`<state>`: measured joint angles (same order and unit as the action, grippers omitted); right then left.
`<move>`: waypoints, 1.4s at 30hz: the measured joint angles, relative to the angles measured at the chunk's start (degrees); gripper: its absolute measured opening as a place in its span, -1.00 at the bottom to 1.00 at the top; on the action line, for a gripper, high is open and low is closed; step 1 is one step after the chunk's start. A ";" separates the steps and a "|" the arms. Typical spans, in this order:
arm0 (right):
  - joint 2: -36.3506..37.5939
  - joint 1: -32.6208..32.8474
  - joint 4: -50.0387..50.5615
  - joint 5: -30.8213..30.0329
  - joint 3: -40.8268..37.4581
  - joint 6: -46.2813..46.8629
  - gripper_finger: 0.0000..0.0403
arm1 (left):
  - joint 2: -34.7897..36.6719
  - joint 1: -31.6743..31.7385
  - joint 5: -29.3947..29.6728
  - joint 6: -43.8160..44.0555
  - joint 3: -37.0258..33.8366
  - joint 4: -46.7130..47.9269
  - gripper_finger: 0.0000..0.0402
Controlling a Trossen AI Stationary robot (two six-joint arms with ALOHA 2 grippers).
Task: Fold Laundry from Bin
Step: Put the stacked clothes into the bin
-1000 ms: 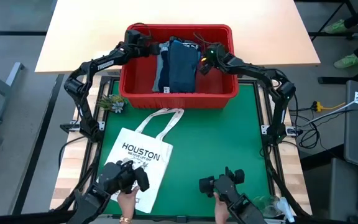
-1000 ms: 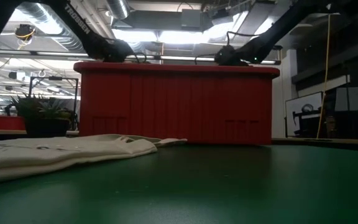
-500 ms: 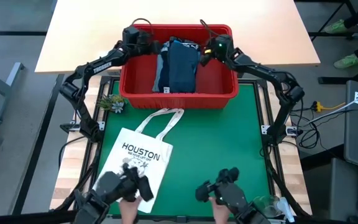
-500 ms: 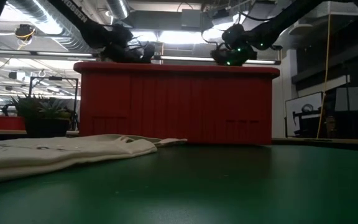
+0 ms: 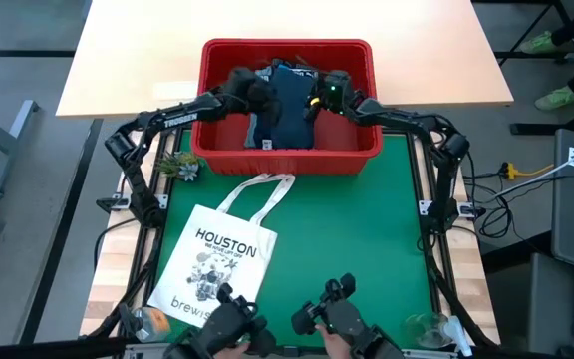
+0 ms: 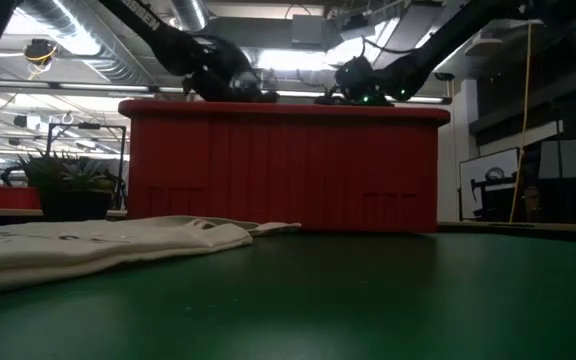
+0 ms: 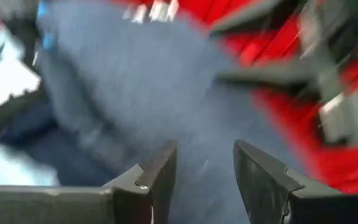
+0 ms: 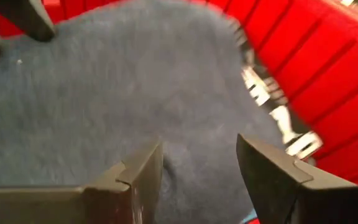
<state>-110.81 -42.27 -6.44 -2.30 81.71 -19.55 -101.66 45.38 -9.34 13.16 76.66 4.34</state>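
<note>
Left gripper (image 5: 259,92) over the bin (image 5: 285,153), fingers (image 7: 157,171) spread apart, nothing between them; dark navy garment (image 7: 166,106) directly beyond the tips, contact not clear. Right gripper (image 5: 319,98) also inside the bin, fingers (image 8: 138,174) parted, nothing clamped, hovering at the same navy cloth (image 8: 104,106); a green light glows on its wrist.

Laundry (image 5: 285,108) sits in the red bin at the far edge of the green mat (image 5: 367,229): navy piece on top, paler blue cloth showing at its left side. From the low view both arms come over the bin's rim (image 6: 283,108).

Nearer on the mat, clear of the bin: white tote bag (image 5: 217,264) lying flat, handles toward the bin, printed "HOUSTON", "brewis…" partly readable. Small green plant (image 5: 180,165) beside the bin's left corner. Pale bench (image 5: 147,50) beyond.
</note>
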 joint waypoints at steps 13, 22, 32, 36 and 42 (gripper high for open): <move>-7.94 -0.89 0.03 -0.67 0.00 -0.23 0.02 | -8.78 0.85 8.77 -9.20 -0.04 6.33 -0.24; -4.74 -1.26 -1.65 -1.13 0.63 -0.34 0.02 | -4.47 3.02 5.27 -6.42 -0.09 6.59 -0.30; -2.79 -1.30 -3.81 -4.05 9.32 -1.66 0.02 | 1.05 5.35 4.02 -5.79 -0.07 -5.06 -0.48; -2.91 -1.37 -3.17 -5.75 9.29 -2.36 0.02 | -0.50 5.21 3.78 -5.80 -0.02 -8.00 -0.53; -6.88 -1.68 -3.40 -7.22 9.28 -2.06 0.02 | -5.18 4.48 3.80 -5.83 -0.02 -8.57 -0.59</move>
<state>-117.69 -43.95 -9.85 -9.52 90.99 -21.61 -106.84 49.87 -5.54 7.33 76.64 -4.23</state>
